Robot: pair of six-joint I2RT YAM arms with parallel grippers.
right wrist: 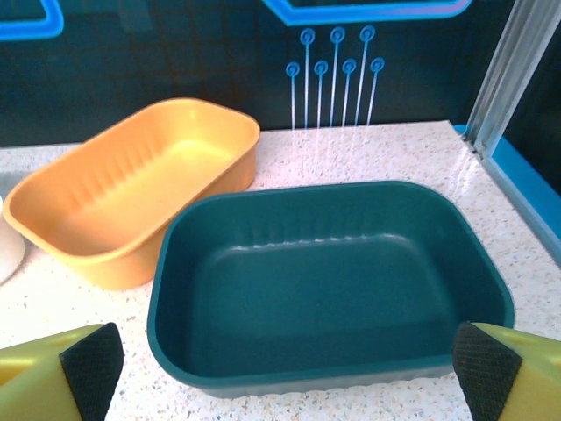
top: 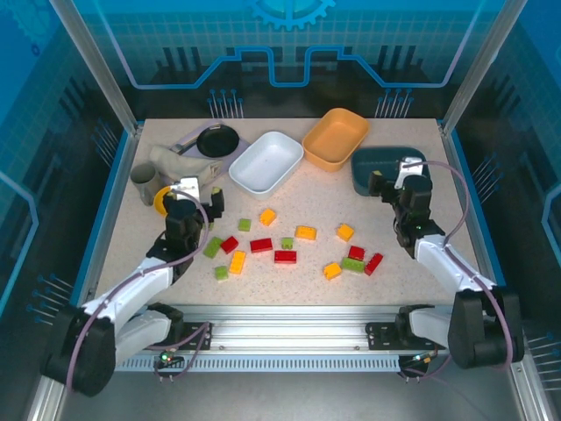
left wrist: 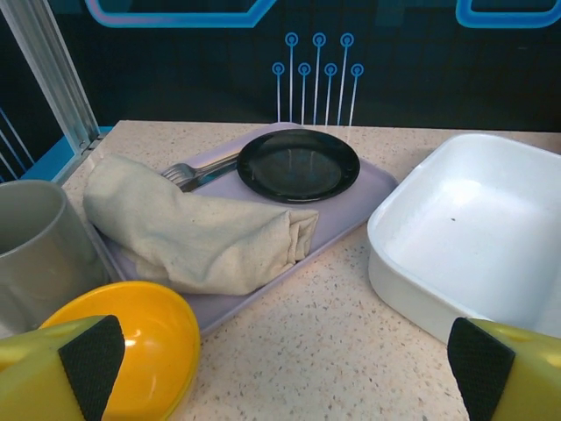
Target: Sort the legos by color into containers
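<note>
Speckled tabletop [top: 386,294] holds small red, green and yellow-orange plastic bricks [top: 261,245], scattered behind both jaws. Left gripper [left wrist: 287,358] and right gripper [right wrist: 287,364] gape wide, empty; dark teal plastic tray [right wrist: 324,281] fronts the right's jaws.

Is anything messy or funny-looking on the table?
Nothing is broken or spilled. The legos lie scattered loose across the middle of the table, colors mixed, while the white tray, orange tray and teal tray sit empty. A beige cloth lies crumpled on the lavender tray.
</note>
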